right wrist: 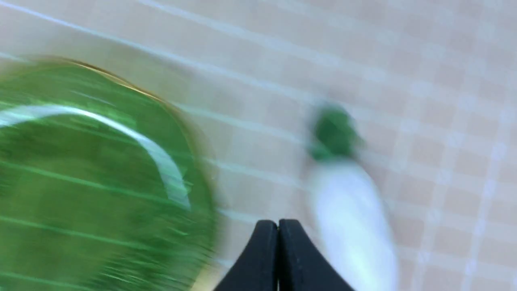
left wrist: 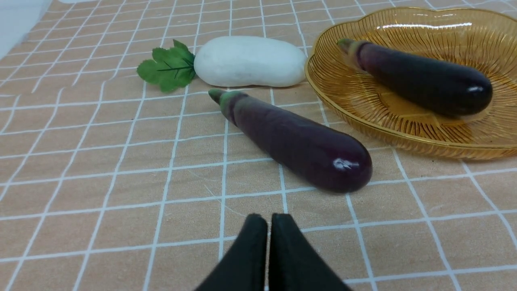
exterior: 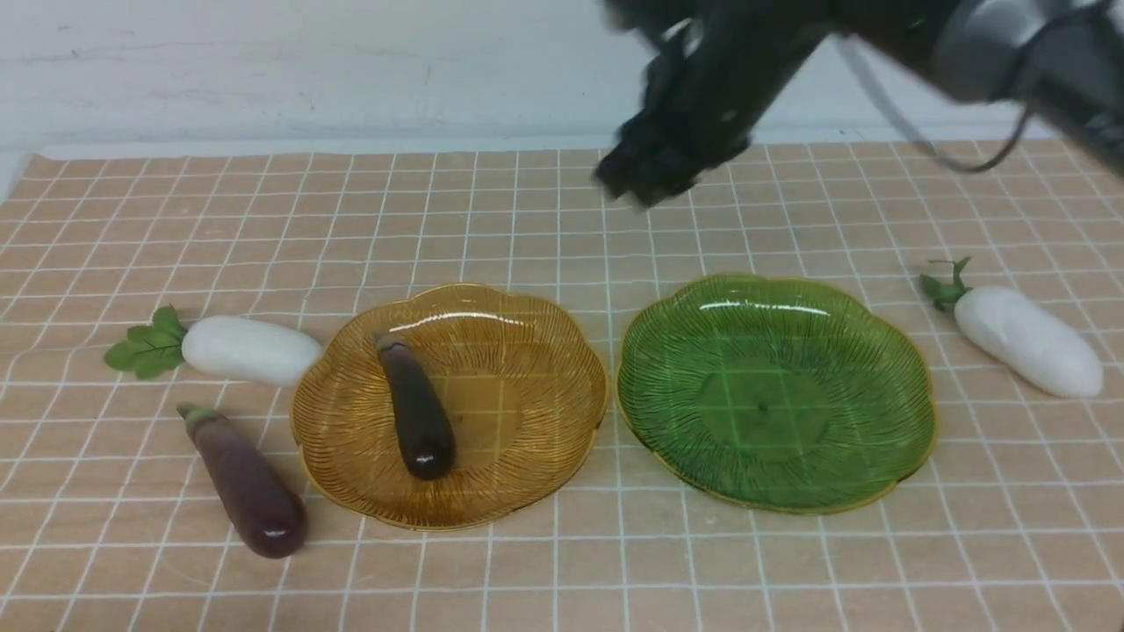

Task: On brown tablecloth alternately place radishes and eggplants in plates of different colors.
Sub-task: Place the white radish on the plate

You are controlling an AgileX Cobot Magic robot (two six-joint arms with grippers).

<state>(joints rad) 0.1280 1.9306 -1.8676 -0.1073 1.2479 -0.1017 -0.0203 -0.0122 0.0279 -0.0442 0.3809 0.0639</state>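
Eggplants: first eggplant (exterior: 415, 405) lies in amber plate (exterior: 527, 369), second eggplant (exterior: 244, 484) on brown tablecloth (exterior: 562, 562) just left of it. Radishes on cloth: left radish (exterior: 250, 350) beside amber rim, right radish (exterior: 1027, 340) right of green plate (exterior: 764, 395). Both left gripper (left wrist: 268, 218) and right gripper (right wrist: 278, 222) pinched closed, nothing held.

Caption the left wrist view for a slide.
Left gripper, fingers shut, faces a loose eggplant; beyond, a radish and an amber plate holding another eggplant.

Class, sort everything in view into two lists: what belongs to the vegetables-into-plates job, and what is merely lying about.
Belongs: brown tablecloth; amber plate; green plate; eggplant in the amber plate; eggplant on the cloth; left radish; right radish.
Merely there: white wall behind the cloth.
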